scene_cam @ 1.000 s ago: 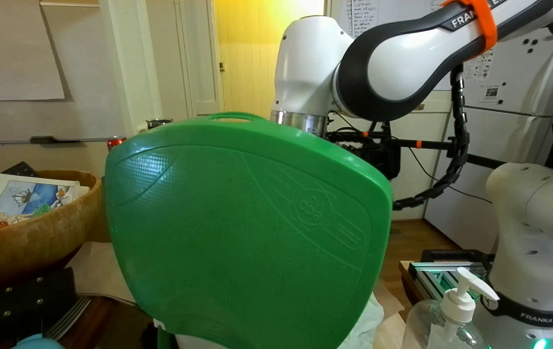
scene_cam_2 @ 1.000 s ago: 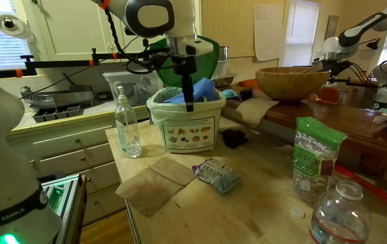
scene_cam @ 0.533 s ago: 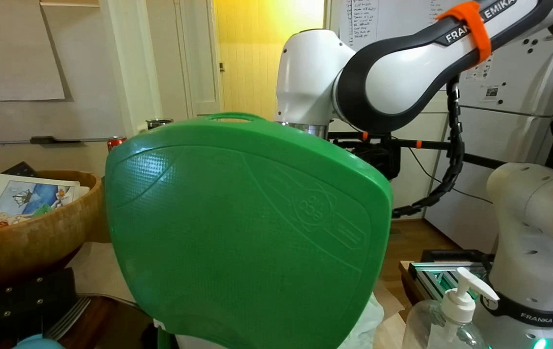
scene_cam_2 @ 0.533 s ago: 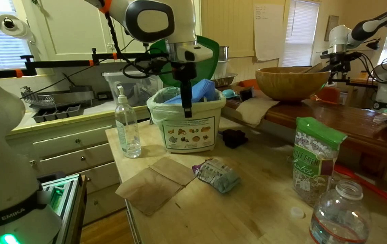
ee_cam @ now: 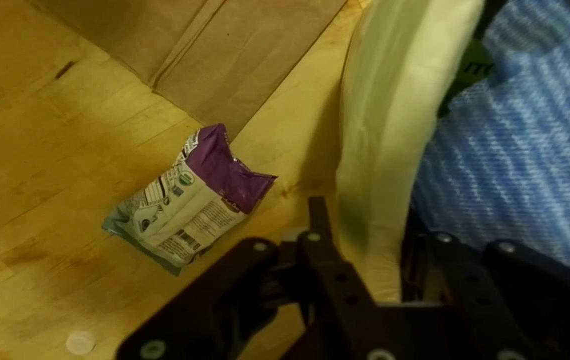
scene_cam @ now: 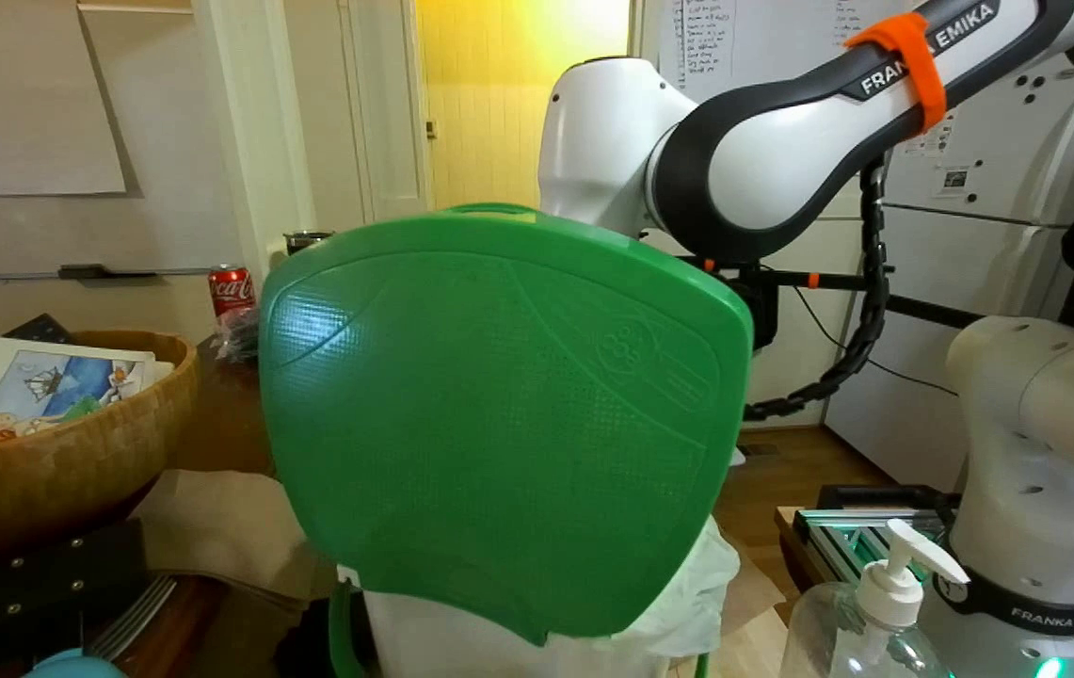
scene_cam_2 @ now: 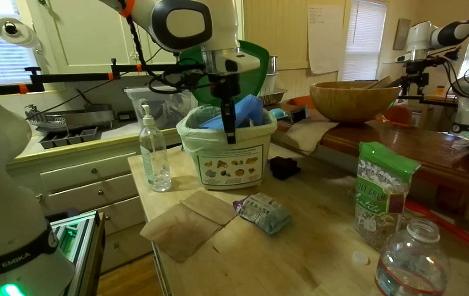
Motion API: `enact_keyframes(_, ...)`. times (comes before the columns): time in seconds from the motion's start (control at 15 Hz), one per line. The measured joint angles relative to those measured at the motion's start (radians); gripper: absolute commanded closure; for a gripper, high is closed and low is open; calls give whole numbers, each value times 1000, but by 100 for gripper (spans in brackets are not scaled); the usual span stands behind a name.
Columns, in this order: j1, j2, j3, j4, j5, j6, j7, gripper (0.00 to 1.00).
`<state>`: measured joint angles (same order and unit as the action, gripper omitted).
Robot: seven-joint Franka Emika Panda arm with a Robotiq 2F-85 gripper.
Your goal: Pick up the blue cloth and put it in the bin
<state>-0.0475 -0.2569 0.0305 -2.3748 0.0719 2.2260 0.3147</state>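
The bin (scene_cam_2: 255, 135) has slid a little nearer the packet (scene_cam_2: 264, 214) since the earlier frame, its green lid (scene_cam: 508, 424) along with it. I find the blue cloth (ee_cam: 524, 165) inside the bin, part of it showing above the rim. My gripper (ee_cam: 364, 215) straddles the bin's wall, fingers partway apart, one inside, one outside; from the dim wrist view I can't tell whether they pinch it. A paper bag (scene_cam_2: 189, 226) lies just beside the packet on the worktop (scene_cam_2: 283, 263).

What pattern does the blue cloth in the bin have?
The blue cloth has streaky lighter and darker blue stripes, seen best in the wrist view.
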Motion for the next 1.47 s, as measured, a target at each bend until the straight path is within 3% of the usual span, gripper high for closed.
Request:
enact_keyframes(0.4, -14, 1, -25, -11, -28, 40, -50, 96)
enact_keyframes(1.27, -30, 2, -95, -12, -65, 73, -305, 96)
enact_keyframes(1.33, -30, 2, -98, -12, -71, 76, -318, 57)
enact_keyframes(1.47, -31, 2, -102, -13, -83, 86, -330, 51)
